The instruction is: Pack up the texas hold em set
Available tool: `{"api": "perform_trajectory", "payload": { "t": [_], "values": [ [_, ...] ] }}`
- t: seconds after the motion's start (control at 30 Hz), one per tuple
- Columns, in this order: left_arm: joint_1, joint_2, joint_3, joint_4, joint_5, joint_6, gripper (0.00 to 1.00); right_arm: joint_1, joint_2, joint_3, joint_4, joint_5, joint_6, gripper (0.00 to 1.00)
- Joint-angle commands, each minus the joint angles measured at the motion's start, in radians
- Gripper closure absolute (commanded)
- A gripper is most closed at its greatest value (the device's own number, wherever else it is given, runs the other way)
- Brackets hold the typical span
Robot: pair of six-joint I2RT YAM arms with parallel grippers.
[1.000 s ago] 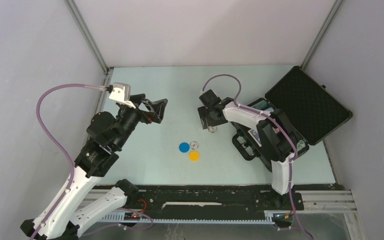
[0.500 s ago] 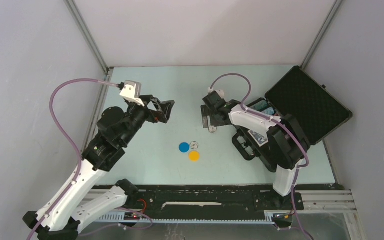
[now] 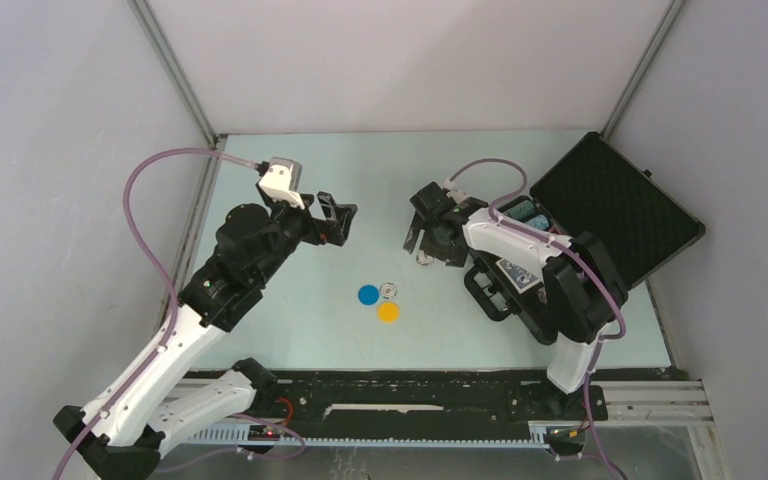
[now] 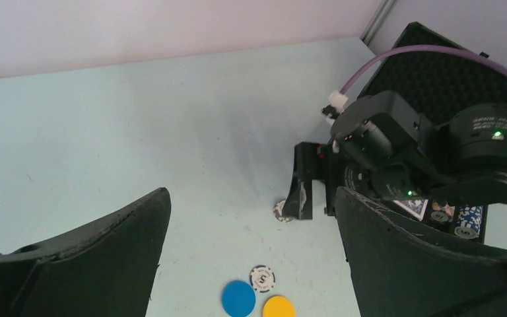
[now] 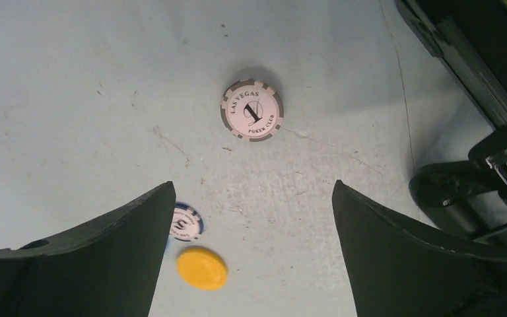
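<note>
My right pincer (image 5: 251,190) spread wide, holding nothing. Chip (image 5: 251,110) lying flat on table (image 5: 72,79) just ahead of tips. Should be sliding forward, going low, squeezing chip edges gently. Case (image 5: 469,63) sitting off right.

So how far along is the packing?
Done: cards sit in the open case. In hand: nothing; the right claw hangs open above a grey-edged chip on the table. Left: that chip, the blue disc, the yellow disc, a small white chip, then closing it.
</note>
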Motion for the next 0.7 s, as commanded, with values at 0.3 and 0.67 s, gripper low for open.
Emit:
{"api": "perform_trajectory", "payload": {
  "t": [0.3,0.67],
  "values": [
    [-0.006,-0.073,0.022,-0.001,0.02,-0.012,0.0,-0.067,0.047,0.029,0.043,-0.037,0.418,0.04],
    [-0.006,-0.064,0.027,-0.006,0.022,-0.012,0.0,-0.109,0.219,0.212,-0.082,-0.123,0.43,0.05]
  ]
}}
